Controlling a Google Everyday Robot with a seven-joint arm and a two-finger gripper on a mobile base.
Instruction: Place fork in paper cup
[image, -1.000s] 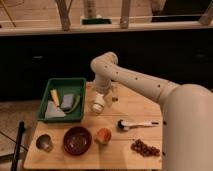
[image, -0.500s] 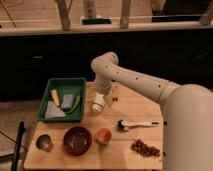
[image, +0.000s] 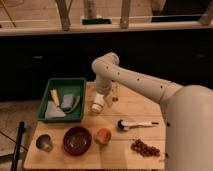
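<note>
Mid-table (image: 145, 107), tool (image: 105, 93) seemingly over paper cup (image: 97, 105).

The robot's white arm enters from the lower right corner, its bulky forearm rising over the right edge of the desk. It slants up and left to a rounded elbow joint above the desk's back edge. From there the wrist bends straight down, and the gripper (image: 98, 106) hangs low over the back left part of the desk.

The end effector (image: 98, 106) hangs low over the wooden surface (image: 140, 107), at the green tray's (image: 79, 82) three o'clock.
</note>
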